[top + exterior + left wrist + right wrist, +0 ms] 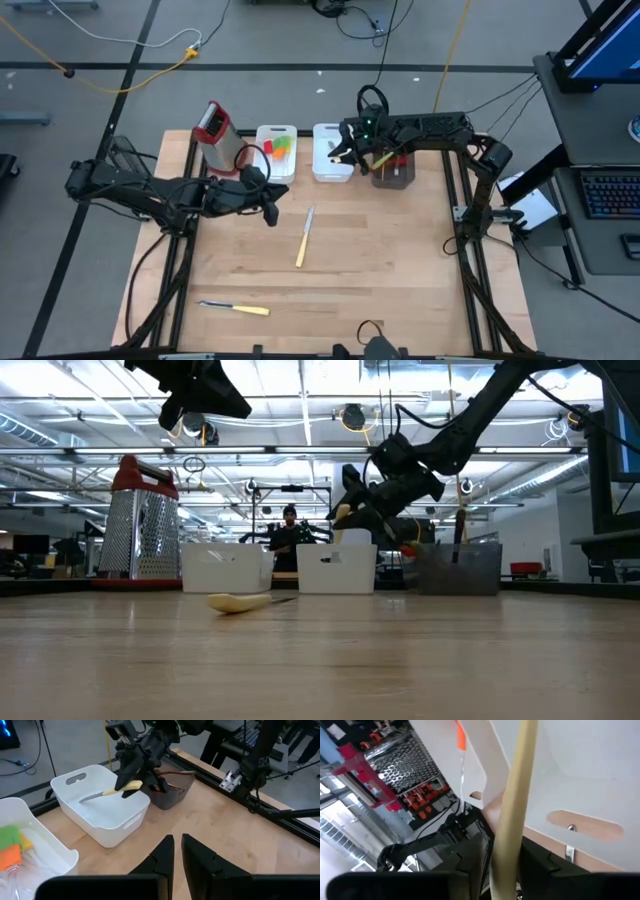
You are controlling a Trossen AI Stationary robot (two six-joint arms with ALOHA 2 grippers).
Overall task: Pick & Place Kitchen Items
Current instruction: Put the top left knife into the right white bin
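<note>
The right arm reaches in from the desk's (380,260) far right corner, folded at the elbow, its forearm running level across the back of the desk so that the right gripper (131,784) hangs tilted down over the second white bin (102,815). Between its fingers sits a cream-handled knife (115,790), the handle clamped in the gripper and the blade slanting down into the bin beneath; how tightly the fingers press on it cannot be told. Just beside that gripper, on its outer side, stands a dark bin (394,172) with utensils sticking up. The left arm stretches from the desk's left edge toward the middle, its left gripper (177,849) raised above the bare wood with fingers nearly together and nothing between them. Just past its fingertips on the desk lies another knife (304,238), and well behind it, near the front edge, a third knife (235,308). Beyond the left gripper stand a white bin (277,150) holding green and orange spatulas (281,147) and a grater (216,137).
</note>
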